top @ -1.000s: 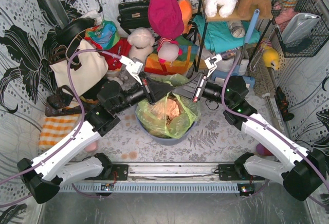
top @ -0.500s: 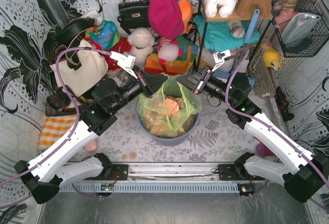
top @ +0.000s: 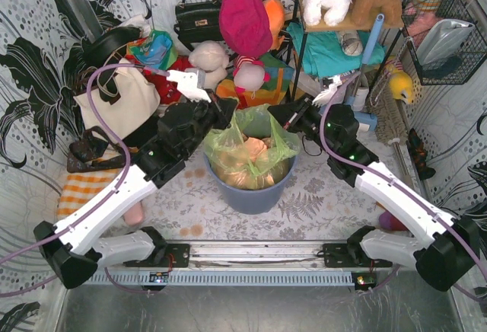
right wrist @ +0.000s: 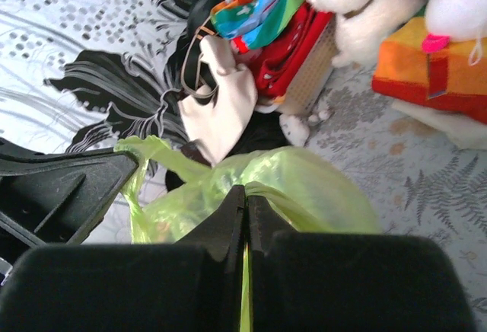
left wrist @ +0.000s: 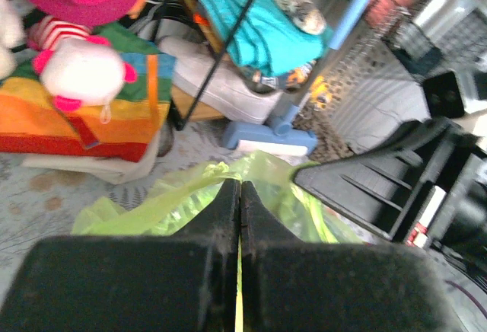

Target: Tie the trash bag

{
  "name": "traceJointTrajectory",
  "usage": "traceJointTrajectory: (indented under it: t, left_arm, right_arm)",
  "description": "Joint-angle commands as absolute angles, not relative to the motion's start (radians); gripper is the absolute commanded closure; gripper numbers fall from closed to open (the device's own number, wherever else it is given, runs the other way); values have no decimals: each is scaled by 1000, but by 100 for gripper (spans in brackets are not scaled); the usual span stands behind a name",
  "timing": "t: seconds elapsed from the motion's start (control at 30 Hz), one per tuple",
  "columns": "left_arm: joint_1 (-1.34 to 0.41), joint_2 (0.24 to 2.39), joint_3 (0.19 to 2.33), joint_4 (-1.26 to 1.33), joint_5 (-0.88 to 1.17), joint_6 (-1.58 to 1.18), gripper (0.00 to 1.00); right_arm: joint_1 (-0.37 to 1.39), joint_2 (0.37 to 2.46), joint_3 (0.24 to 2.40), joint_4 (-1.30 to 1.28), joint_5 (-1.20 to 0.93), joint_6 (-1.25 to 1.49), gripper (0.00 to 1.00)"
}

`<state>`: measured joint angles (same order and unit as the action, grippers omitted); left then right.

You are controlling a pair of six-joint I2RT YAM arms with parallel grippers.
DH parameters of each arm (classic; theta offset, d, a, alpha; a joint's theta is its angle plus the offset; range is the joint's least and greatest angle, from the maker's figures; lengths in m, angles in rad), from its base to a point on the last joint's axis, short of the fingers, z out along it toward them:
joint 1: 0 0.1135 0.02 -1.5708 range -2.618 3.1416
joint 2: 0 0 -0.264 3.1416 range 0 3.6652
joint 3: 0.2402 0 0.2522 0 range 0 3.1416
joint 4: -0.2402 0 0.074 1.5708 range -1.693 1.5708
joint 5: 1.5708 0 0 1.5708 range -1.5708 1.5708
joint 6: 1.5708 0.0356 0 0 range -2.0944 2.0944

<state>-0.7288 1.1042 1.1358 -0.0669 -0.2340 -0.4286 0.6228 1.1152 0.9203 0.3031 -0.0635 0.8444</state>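
Left gripper: jaws pressed flat together, with a thin lime sliver of the trash bag pinched in the seam. Right gripper: same condition, jaws together on a green strip of bag film. The dark finger bodies hide how much film each one holds. Seen from above, the grippers grasp the bag's upper rim on opposite sides. The bag sits in the blue-grey bin on the worktop, and the bin wall conceals its lower part. Tan paper shows hazily through the plastic.
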Motion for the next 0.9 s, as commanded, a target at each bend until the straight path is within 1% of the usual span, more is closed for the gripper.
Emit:
traceJointTrajectory:
  t: [0.0,0.17,0.27,0.4,0.57,0.7,0.77,0.87]
  left_arm:
    - [-690,1171,1195,-79,-331,-408,100]
    - [-643,1259,1275,-106,-291,-422,100]
    - [-628,1311,1361,-151,-263,-425,100]
    - [-628,1308,1412,-112,-150,-407,100]
    - [-628,1193,1350,46,107,-405,100]
    - [-629,1095,1262,181,349,-444,100]
    - [-629,1048,1218,229,424,-471,100]
    - [-628,976,1163,256,473,-505,100]
  right_arm:
    - [619,1165,952,363,51,807,100]
    - [582,1222,983,424,47,834,100]
    - [573,1259,1046,403,35,842,100]
    - [573,1272,1101,454,-40,844,100]
    - [573,1251,1174,495,-223,852,100]
    - [574,1194,1137,599,-393,899,100]
    - [574,1154,1105,629,-452,914,100]
    - [575,1091,1052,669,-511,917,100]
